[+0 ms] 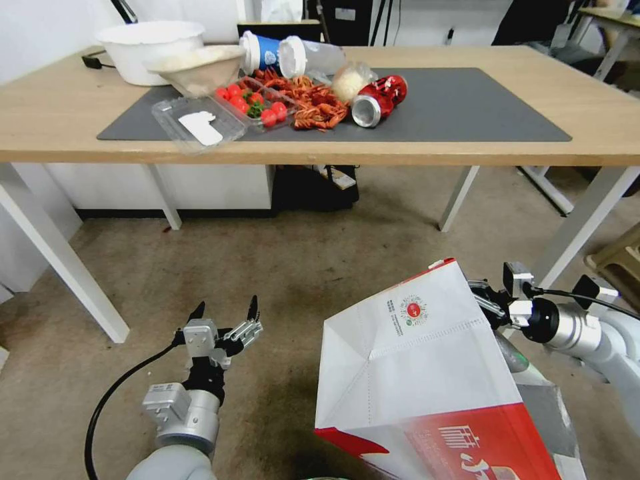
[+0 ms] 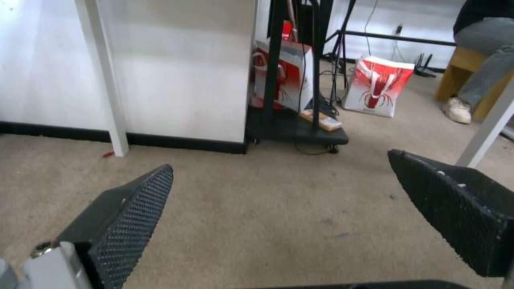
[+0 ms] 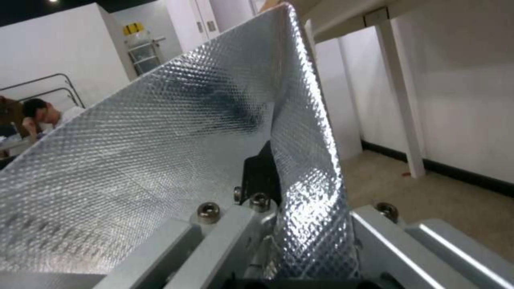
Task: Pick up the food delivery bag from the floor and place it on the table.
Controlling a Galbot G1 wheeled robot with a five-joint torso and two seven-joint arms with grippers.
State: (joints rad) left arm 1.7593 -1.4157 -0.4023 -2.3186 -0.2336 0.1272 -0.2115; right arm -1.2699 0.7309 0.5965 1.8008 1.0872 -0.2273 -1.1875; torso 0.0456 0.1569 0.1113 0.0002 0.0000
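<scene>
The food delivery bag [image 1: 433, 373] hangs tilted in front of the robot on its right side, a side panel facing the head camera, clear of the floor [image 1: 280, 267] and below the level of the table [image 1: 587, 127]. The right gripper [image 1: 490, 303] is clamped on the bag's upper edge; in the right wrist view the foil lining [image 3: 160, 160] is pinched between the jaws, one dark finger [image 3: 262, 172] pressed against the foil. The hold is on a single thin wall, so the bag is judged liable to swing or tear if lifted sharply.

The left gripper [image 1: 227, 313] hangs low over the carpet to the bag's left, jaws wide apart and holding nothing.

The mat [image 1: 467, 100] carries crayfish [image 1: 310, 103], a tomato tray [image 1: 257, 103], cans [image 1: 380, 100] and cups [image 1: 293, 57] on its left and middle; its right part lies bare. Recommended: raise the bag steadily until its base clears the table edge, then set down on that bare part.
</scene>
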